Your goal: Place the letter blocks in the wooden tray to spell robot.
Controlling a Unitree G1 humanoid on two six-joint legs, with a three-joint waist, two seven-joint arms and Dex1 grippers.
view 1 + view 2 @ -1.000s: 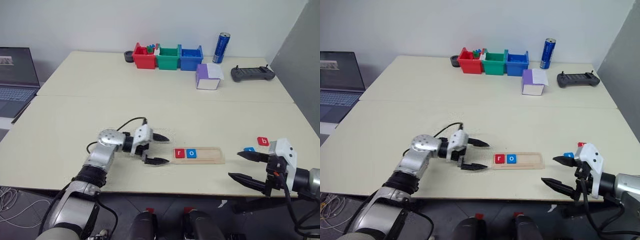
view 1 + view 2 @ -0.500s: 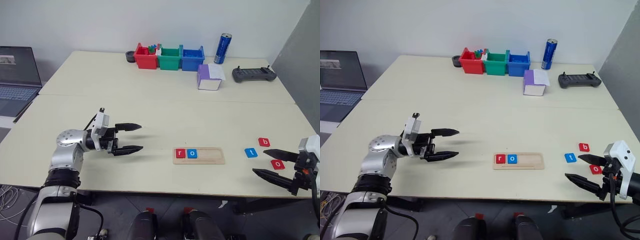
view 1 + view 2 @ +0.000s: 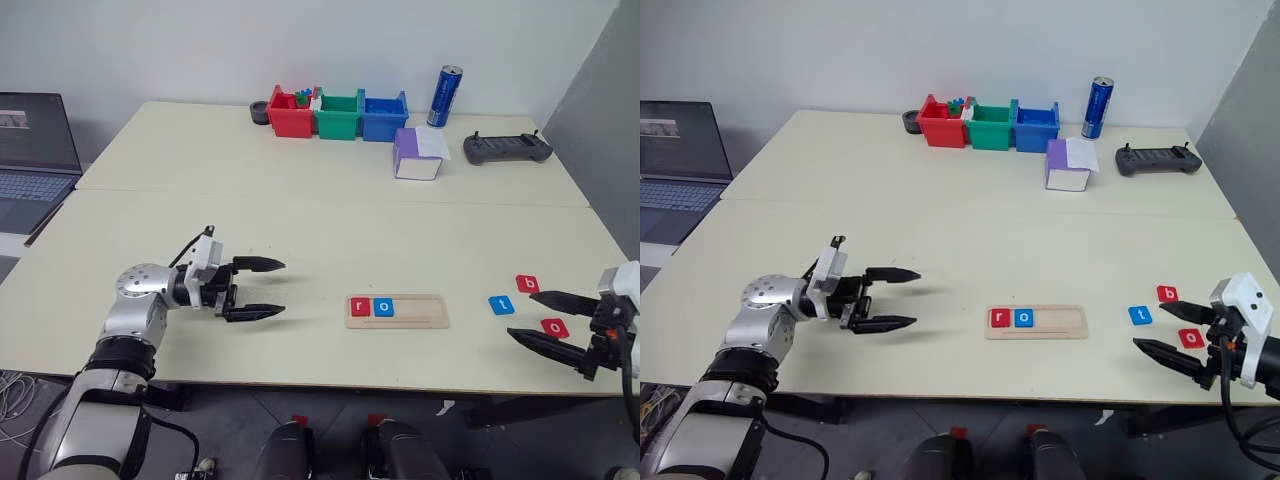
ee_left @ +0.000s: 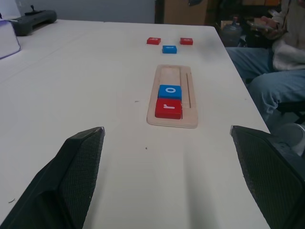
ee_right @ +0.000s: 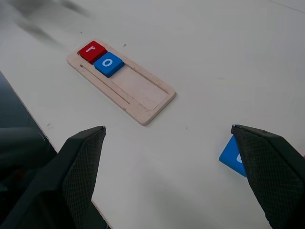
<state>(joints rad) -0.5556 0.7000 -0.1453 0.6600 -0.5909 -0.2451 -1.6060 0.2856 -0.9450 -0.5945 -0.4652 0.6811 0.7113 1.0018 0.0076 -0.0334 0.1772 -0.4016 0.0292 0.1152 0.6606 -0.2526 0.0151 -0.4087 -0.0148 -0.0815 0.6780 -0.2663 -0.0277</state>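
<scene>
Here, left end effector (image 3: pixel 263 288) level, fingers apart.

The wooden tray (image 3: pixel 397 311) is a long pale strip, lying flat near the front edge of the desk (image 3: pixel 300 220). In its left end sit a red r block (image 3: pixel 360 307) and a blue o block (image 3: pixel 383 307), touching each other. To its right lie loose a blue t block (image 3: pixel 502 305), a red b block (image 3: pixel 527 284) and a red o block (image 3: pixel 555 327).
</scene>
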